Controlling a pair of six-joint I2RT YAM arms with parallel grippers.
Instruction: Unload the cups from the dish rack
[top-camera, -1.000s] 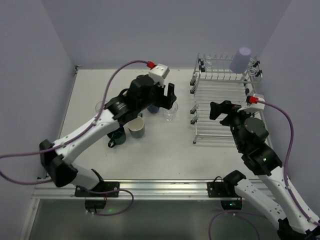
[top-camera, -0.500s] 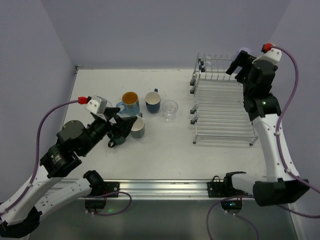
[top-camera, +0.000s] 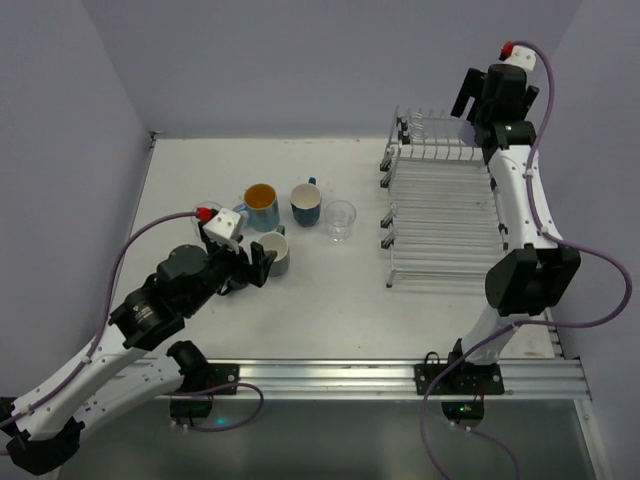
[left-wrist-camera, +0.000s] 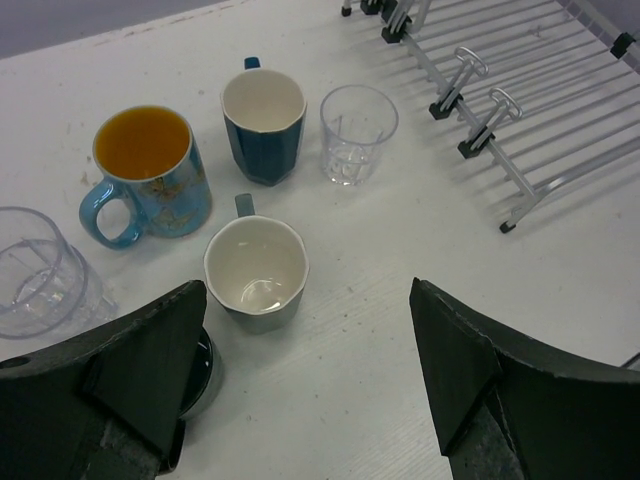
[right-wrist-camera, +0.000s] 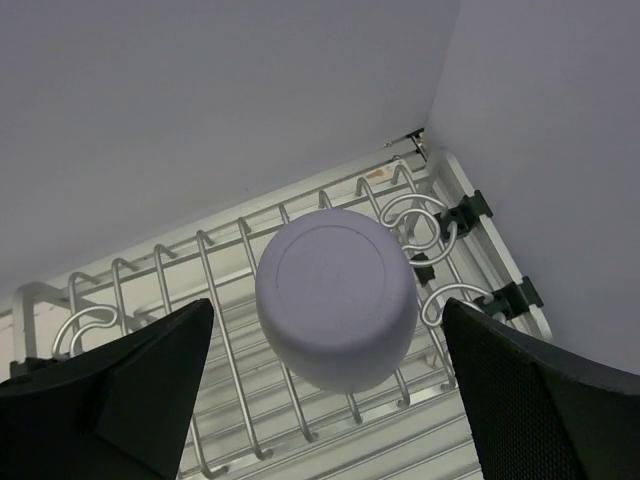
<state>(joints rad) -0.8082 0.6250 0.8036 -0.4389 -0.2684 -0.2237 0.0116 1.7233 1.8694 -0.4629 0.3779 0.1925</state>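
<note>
While lavender tumbler (right-wrist-camera: 337, 290) sits inverted on dish rack (top-camera: 440, 215), back-right corner, R gripper (right-wrist-camera: 327, 340) hangs above it, jaws spread, empty. L gripper (left-wrist-camera: 308, 310) spread over table (top-camera: 330, 310), holding nothing. Step: approach to tumbler. Next, prob.: descend, straddle, close w/o snagging wires.

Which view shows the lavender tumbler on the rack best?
Right wrist: the inverted round lavender tumbler sits mid-frame, base up, on the silver wire dish rack. Top external: the right arm covers it. Left wrist: not in frame.
</note>
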